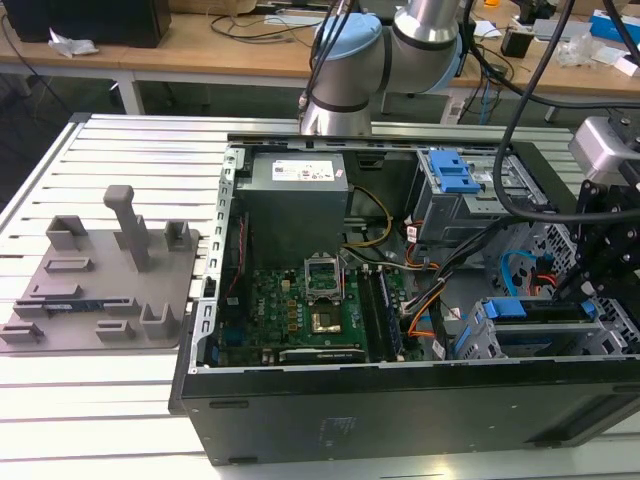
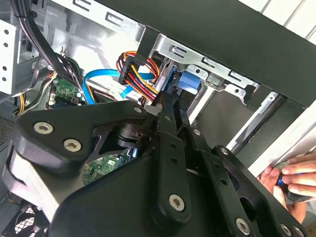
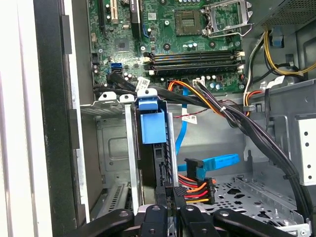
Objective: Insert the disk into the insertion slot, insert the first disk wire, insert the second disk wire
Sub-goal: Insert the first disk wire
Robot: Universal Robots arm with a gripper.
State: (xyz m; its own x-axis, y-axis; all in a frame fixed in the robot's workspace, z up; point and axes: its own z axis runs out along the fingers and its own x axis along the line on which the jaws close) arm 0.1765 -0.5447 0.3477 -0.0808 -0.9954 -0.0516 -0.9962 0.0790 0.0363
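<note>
The disk (image 3: 150,129), in its bright blue caddy, sits edge-on inside the insertion slot (image 3: 114,148) of the grey perforated cage. In the exterior view the disk (image 1: 512,309) lies in that cage (image 1: 470,335) at the case's near right corner. My gripper (image 3: 173,197) hangs just behind the disk's rear edge, its fingers drawn together on the black connector of a disk wire (image 3: 197,190) with red, orange and yellow leads. The second wrist view shows the same disk wire (image 2: 140,74) ending at the gripper (image 2: 165,106). A blue flat disk wire (image 3: 217,161) with a black plug lies beside it.
A thick black cable bundle (image 3: 247,128) crosses above the cage. The larger grey cage with a blue latch (image 1: 450,175) stands behind. The motherboard (image 1: 300,300) fills the case's middle. A person's hand (image 2: 291,180) holds a small object outside the case wall. A grey fixture plate (image 1: 100,280) lies at the exterior view's left.
</note>
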